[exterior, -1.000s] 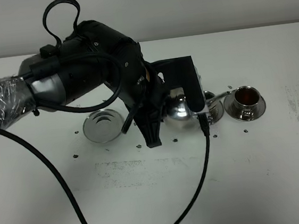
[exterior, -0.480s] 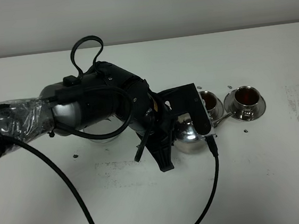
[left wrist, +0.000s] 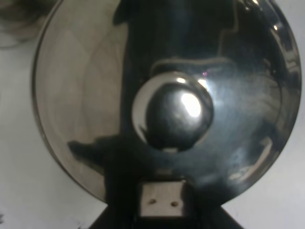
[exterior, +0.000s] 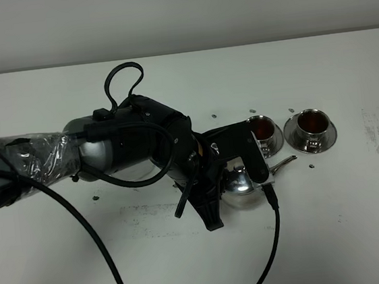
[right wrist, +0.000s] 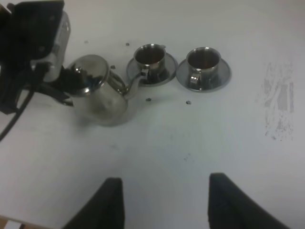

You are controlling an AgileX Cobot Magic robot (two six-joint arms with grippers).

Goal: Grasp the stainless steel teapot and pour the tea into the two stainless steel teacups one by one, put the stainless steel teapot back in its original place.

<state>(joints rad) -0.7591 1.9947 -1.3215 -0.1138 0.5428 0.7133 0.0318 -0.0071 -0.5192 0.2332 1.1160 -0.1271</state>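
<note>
Holding: the shiny rounded stainless steel teapot sits in the grip of the black left gripper, whose body and wrist camera mount cover the pot's handle side in the high view.
Teapot position: over the white table, in front of and to the left of the cups; whether its base touches the table cannot be told.
Teapot lid: in the left wrist view the round knob lies at the centre of the domed lid, directly below the camera.
Spout: the thin curved spout points toward the nearer cup, its tip just short of that saucer's rim.
Left gripper state: clamped on the teapot at the handle side; the fingers themselves are hidden.
Cups: two small stainless steel teacups on round saucers stand side by side, left and right.
Tea: dark reddish-brown liquid shows in both cups.
Right gripper: black fingers spread wide apart, holding nothing, well apart from the teapot and cups.
</note>
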